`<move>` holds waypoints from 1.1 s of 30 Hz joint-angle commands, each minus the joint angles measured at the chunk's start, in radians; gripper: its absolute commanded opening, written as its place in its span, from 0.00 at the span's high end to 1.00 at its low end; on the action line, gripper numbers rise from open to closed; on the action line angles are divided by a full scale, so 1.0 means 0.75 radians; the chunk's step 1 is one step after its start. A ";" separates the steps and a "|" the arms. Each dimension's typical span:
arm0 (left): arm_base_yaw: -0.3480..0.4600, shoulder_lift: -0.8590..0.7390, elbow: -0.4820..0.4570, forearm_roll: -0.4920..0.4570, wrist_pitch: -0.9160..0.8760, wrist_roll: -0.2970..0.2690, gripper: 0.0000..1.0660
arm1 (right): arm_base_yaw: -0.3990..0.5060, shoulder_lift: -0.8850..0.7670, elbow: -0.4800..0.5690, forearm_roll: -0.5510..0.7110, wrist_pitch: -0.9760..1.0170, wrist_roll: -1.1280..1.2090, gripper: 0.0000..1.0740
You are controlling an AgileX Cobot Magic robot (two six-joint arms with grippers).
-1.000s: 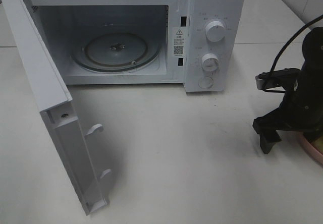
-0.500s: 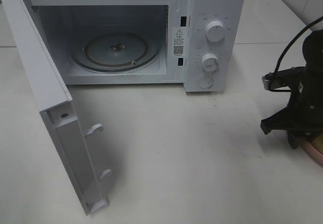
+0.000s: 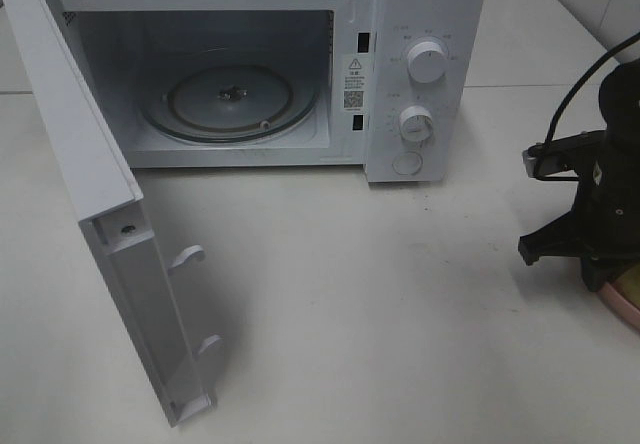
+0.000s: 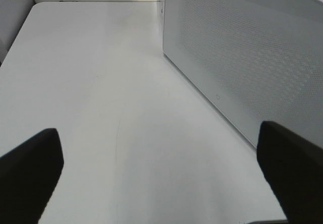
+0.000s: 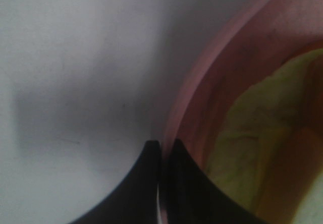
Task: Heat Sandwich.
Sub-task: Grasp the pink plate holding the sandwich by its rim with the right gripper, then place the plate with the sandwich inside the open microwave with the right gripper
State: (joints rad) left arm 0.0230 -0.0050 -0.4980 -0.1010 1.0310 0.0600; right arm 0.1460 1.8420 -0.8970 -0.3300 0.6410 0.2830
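Right pincer [image 5: 163, 151]: pinched down narrow, dark fingers either side of the plate [image 5: 199, 90] rim, one outside the lip and one inside.
Held: the plate's edge, not the food itself.
Sandwich [image 5: 252, 133]: on the plate just inward of the pinched rim, at the right edge of the counter [image 3: 380, 314]. It is a blurred yellow-green and tan mass up close, and I can't tell its long axis.
Plate: round, pink and smooth with a raised lip. It looks rigid and a touch glossy, so a thin one-sided pinch may let it tip.
Way to go: the microwave [image 3: 425, 4] stands at the counter's back, well apart from this pincer and to its left, with the cavity mouth facing the front edge.
Nearer arm: the right one, no contest.
Left pincer [image 4: 157, 148]: spread wide with nothing between the fingers, low over bare counter beside the door [image 3: 120, 264].
Microwave: a white box with its door swung out on the left hinge, two round knobs on the right panel, and a clear round turntable [image 3: 230, 104] bare inside.
Counter: white, flat, matt.
Coming move, my read: lift, carry back-left into the cavity, and keep the plate level.
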 commanded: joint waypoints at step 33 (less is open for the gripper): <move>-0.008 -0.035 0.004 -0.007 -0.003 0.004 0.05 | 0.299 -0.215 -0.004 -0.249 0.412 0.144 1.00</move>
State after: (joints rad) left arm 0.0230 -0.0050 -0.4980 -0.1010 1.0310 0.0600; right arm 0.3560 1.7030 -0.8970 -0.4970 0.9080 0.3980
